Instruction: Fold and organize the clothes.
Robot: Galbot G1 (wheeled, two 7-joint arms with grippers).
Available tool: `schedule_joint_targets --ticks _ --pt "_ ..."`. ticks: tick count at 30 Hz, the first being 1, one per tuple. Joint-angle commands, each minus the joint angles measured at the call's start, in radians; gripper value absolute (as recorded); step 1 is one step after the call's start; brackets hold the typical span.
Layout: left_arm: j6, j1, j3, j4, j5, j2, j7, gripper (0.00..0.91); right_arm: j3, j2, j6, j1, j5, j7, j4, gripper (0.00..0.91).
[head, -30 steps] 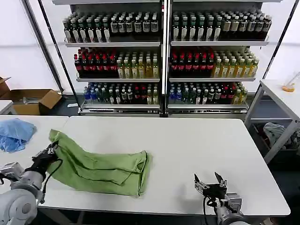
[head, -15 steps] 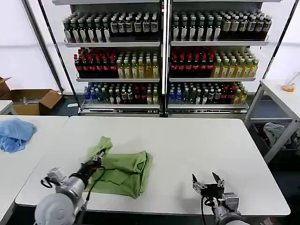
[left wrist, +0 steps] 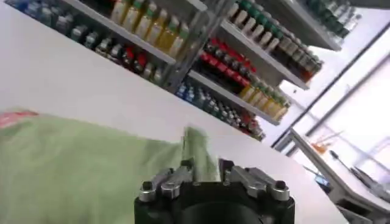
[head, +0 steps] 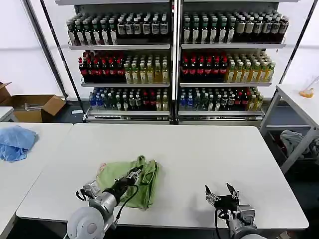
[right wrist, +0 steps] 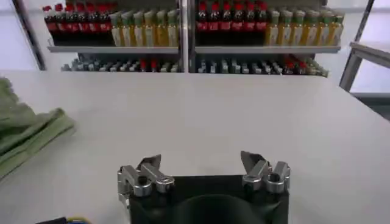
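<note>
Polo shirt (head: 130,175) bunched near-left on surface (head: 209,154), left gripper (head: 133,175) clamped on a fold mid-carry, right gripper (head: 223,195) idle with fingers apart near-right; thin pinch could slip and the fold would flop open.

We saw a brightly, evenly lit room, with daylight from pale windows behind the shelves (head: 172,59) washing out the far background. The white tabletop (head: 209,149) threw soft glare and few shadows. The left wrist view was blurred and tilted.
</note>
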Motion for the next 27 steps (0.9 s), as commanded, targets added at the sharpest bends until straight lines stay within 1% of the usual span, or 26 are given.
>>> schedule_joint_targets --ticks 1,3,5,7,10,12,14,24,27 --pt "0.005 0.036 -0.084 -0.108 -0.011 0.023 0.016 0.907 -0.007 0.003 0.002 0.001 -0.002 -0.002 -0.003 0.907" --pt "-0.037 0.067 -0.151 -0.124 0.019 0.028 0.000 0.907 -0.009 0.006 0.002 0.002 -0.003 -0.002 -0.003 0.907" --pt "-0.074 0.111 -0.239 -0.103 0.191 0.038 -0.001 0.907 -0.015 0.008 0.002 0.005 -0.004 -0.002 -0.005 0.907" --pt "-0.112 0.151 -0.296 -0.062 0.300 0.050 0.000 0.907 -0.019 0.009 0.001 0.009 -0.006 -0.002 -0.005 0.907" --pt "-0.120 0.202 -0.351 0.001 0.329 0.064 0.005 0.907 -0.023 0.007 -0.001 0.016 -0.005 -0.002 -0.004 0.907" --pt "-0.135 0.217 -0.352 0.053 0.372 0.071 0.017 0.907 -0.023 0.006 -0.002 0.018 -0.005 -0.003 -0.003 0.907" --pt "-0.135 0.212 -0.345 0.086 0.368 0.069 0.026 0.907 -0.024 0.006 -0.002 0.019 -0.006 -0.002 -0.003 0.907" --pt "-0.070 0.158 -0.278 0.190 0.341 0.031 0.128 0.907 -0.007 -0.002 -0.006 0.002 -0.005 -0.001 0.013 0.907" --pt "-0.047 0.144 -0.280 0.213 0.282 0.028 0.151 0.907 0.001 -0.004 -0.005 -0.006 -0.005 -0.001 0.018 0.907"
